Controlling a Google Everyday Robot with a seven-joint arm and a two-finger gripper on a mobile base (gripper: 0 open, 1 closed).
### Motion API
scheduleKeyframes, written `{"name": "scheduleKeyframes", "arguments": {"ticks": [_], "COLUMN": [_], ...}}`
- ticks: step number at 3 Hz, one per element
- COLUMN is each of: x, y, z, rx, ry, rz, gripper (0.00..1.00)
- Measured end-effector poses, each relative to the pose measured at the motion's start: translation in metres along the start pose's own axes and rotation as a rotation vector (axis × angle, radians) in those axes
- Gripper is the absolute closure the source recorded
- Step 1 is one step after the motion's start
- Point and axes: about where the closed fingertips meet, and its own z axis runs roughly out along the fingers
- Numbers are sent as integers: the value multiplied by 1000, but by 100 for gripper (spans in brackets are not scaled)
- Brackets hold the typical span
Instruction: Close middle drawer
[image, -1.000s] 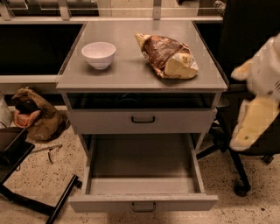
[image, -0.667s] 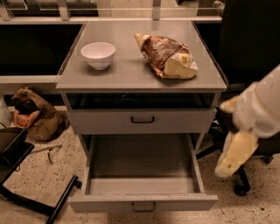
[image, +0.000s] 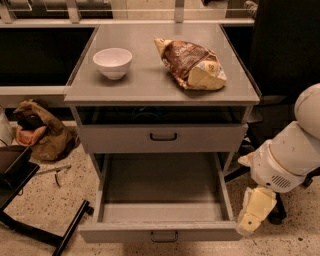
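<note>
The middle drawer (image: 160, 182) of the grey cabinet is pulled far out toward me. Its plain grey inside shows and holds nothing. Its flat front (image: 125, 233) lies at the bottom edge of the view, with a small dark bar handle (image: 164, 235) at centre. My gripper (image: 248, 225) hangs from the white arm (image: 282, 162) at the right. It points down, just beside the drawer's right front corner and outside the drawer. I cannot tell whether it touches the drawer.
The shorter top drawer (image: 163, 136) sits above, with a dark gap over it. On the cabinet top (image: 150, 82) are a white bowl (image: 113, 62) and a brown snack bag (image: 191, 64). A brown bag (image: 39, 131) and dark frame legs (image: 70, 230) lie on the floor at left. A dark chair (image: 285, 45) stands at right.
My arm and gripper have come down and to the left, from beside the cabinet's upper right to the open drawer's right front corner. The drawer has not moved.
</note>
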Motion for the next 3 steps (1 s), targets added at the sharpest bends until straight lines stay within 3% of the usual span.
{"name": "scheduleKeyframes", "arguments": {"ticks": [1, 2, 3], "x": [0, 8, 24], "y": [0, 1, 9], "z": [0, 44, 123], "rx": [0, -54, -162], "ry": [0, -51, -121], "rz": [0, 19, 62], "gripper": [0, 0, 0]}}
